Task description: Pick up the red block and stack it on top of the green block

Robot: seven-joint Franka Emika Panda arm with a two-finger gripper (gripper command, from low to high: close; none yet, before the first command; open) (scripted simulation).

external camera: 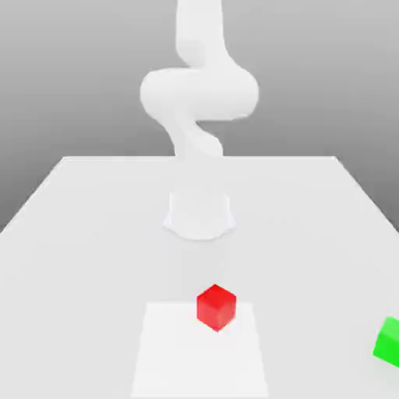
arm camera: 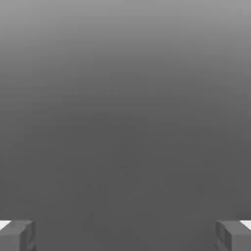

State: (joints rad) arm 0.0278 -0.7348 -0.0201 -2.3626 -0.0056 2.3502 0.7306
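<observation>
The red block (external camera: 216,306) sits on the white table (external camera: 93,234), near the front and about in the middle. At the exterior view's right edge lies the green block (external camera: 388,340), partly cut off by the frame. The two blocks are well apart. In the hand view my gripper (arm camera: 125,235) is open, its two grey fingertips (arm camera: 17,235) set far apart with nothing between them and plain grey background beyond.
The white arm (external camera: 199,93) rises from its round base (external camera: 199,214) at the table's middle and leaves the top of the exterior view. A paler square patch (external camera: 199,358) marks the table under the red block.
</observation>
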